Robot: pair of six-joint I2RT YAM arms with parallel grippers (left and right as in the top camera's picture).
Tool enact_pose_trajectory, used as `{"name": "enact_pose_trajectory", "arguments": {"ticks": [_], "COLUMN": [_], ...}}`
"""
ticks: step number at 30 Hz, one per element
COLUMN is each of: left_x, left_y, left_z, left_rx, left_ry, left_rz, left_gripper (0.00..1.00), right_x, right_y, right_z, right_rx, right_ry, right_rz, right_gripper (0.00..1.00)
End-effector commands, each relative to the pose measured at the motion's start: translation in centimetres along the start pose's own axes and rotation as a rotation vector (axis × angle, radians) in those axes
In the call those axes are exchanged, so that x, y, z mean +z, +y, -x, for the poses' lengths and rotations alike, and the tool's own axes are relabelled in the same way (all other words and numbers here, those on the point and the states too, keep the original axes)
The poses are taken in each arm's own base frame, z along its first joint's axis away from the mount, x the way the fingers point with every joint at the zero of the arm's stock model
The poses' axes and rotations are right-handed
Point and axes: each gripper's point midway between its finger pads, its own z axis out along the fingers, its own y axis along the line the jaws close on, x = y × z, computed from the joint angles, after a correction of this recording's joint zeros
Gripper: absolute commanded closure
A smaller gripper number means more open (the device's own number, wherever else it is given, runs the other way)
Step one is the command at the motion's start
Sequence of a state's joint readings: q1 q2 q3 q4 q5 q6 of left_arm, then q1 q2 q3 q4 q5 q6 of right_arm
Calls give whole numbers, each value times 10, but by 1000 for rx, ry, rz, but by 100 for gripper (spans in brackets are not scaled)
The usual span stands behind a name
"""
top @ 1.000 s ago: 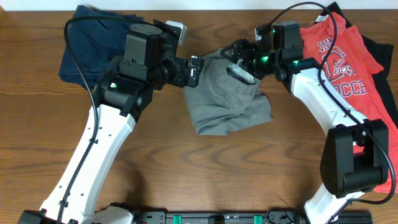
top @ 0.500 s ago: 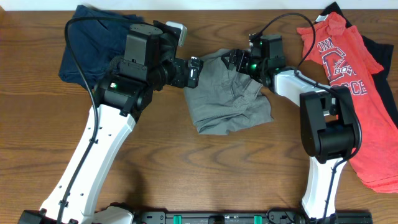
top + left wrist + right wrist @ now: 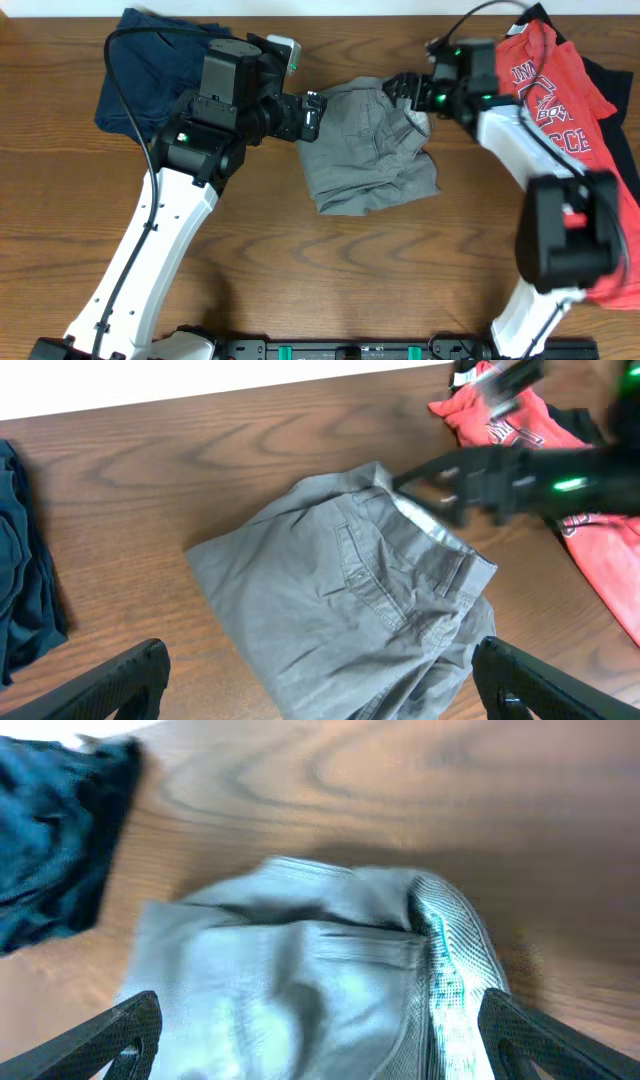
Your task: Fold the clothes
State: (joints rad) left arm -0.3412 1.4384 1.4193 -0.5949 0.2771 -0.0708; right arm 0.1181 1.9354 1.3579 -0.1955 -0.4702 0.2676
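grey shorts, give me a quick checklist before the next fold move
1. left gripper open: ok.
2. right gripper open: ok.
3. grey-khaki shorts lying flat: not ok, bunched, pale waistband turned out.
4. grey-khaki shorts apart from navy shorts and red T-shirt: ok, bare table between.
5. right gripper touching the pale waistband: cannot tell, blurred.

R hand (image 3: 397, 86) lowered over shorts (image 3: 365, 155).

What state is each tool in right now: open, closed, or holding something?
Left tool: open, holding nothing, at the edge of the grey shorts.
Right tool: open, holding nothing, by the shorts' waistband.
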Motion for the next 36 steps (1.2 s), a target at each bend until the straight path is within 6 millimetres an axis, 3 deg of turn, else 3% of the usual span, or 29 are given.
{"name": "enact_pose_trajectory", "arguments": {"ticks": [1,3,4,6,9,12,16,22,28,32,36], "left_x": [-3,-3,-3,-2,0,2,5,17,34,41,41], "left_y": [2,2,2,2,3,4,5,9,16,19,19], "left_z": [5,5,5,5,4,1,-3,-15,-34,-44,-47], "left_rx": [17,17,17,17,15,13,9,-3,-21,-31,-33], "left_ry": [-15,-15,-15,-14,-7,1,18,72,151,193,204], "left_rz": [12,12,12,11,12,14,15,22,32,37,37], "left_gripper": [2,2,2,2,2,2,2,2,2,2,2], "right_x": [-41,-45,-44,-38,-25,-15,-16,-34,-32,-25,-17], "right_y": [40,48,50,50,45,38,-3,-45,-63,-68,-55], "right_z": [28,16,7,-14,-47,-80,-120,-153,-189,-198,-181], "right_rx": [-167,-193,-199,-192,-173,-143,-6,95,134,143,143], "right_ry": [-66,-21,10,85,199,320,458,541,564,535,498], "right_rz": [31,16,8,-22,-62,-86,-282,-474,-513,-501,-430], "right_gripper": [1,14,31,80,97,99,99,99,99,99,99]}}
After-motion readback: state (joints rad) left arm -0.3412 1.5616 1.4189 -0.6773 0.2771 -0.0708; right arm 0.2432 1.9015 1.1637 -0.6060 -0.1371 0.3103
